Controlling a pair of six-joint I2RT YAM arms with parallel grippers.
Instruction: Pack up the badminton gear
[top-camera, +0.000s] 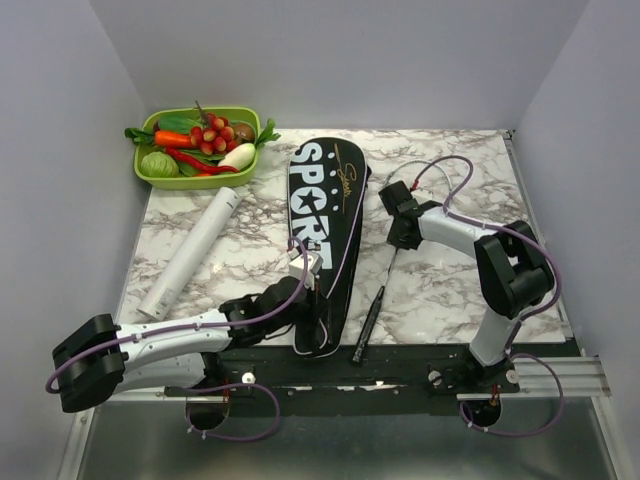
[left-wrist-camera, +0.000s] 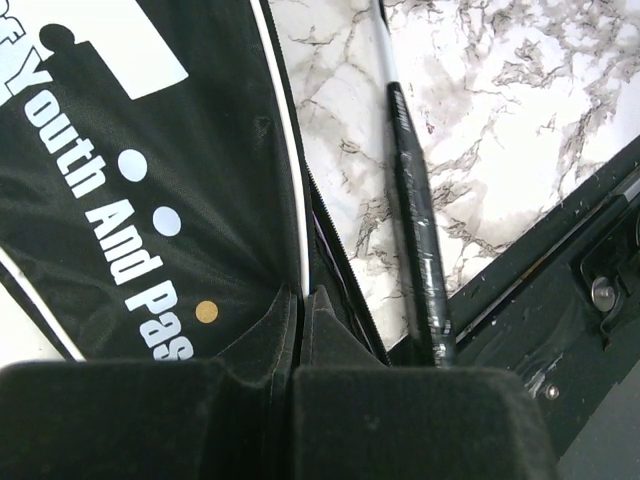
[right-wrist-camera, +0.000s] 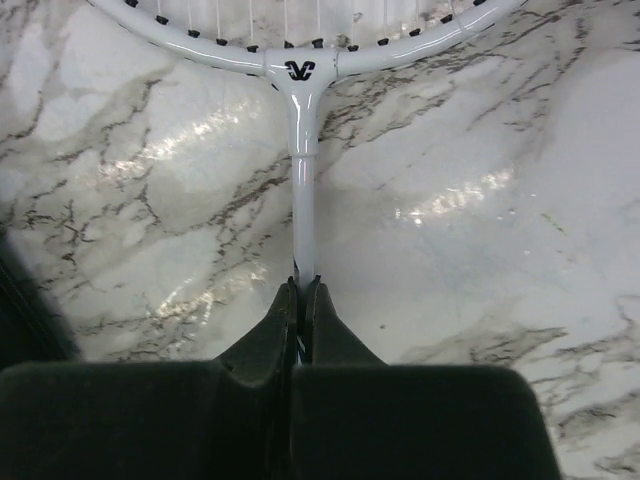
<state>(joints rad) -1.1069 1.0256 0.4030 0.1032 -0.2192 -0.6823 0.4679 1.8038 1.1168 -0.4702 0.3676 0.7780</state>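
Got the black SPORT bag (top-camera: 325, 230) lying flat down the middle of the marble table (top-camera: 450, 290), wide end far, narrow end near. Seeing the left gripper (left-wrist-camera: 302, 300) pressed together on the bag's right edge down toward the near end, a fold of black fabric pinched between the pads. Just right of the bag, spotted one racket (top-camera: 372, 315) flat on the marble, with its black handle (left-wrist-camera: 415, 240) pointing at the near edge and sitting close beside the bag. Can't tell if they actually touch. Also seeing the right gripper (right-wrist-camera: 302, 295) clamped tight on that racket's white shaft (right-wrist-camera: 303, 200), just short of the Y-joint where the strung head starts. Can't really make out the head from overhead, too thin and partly hidden by the gripper. Over on the left, got the long white tube (top-camera: 192, 252) lying diagonally, well apart from the bag. In the far left corner, spotted a green tray (top-camera: 185, 182) piled with toy vegetables (top-camera: 200, 140).
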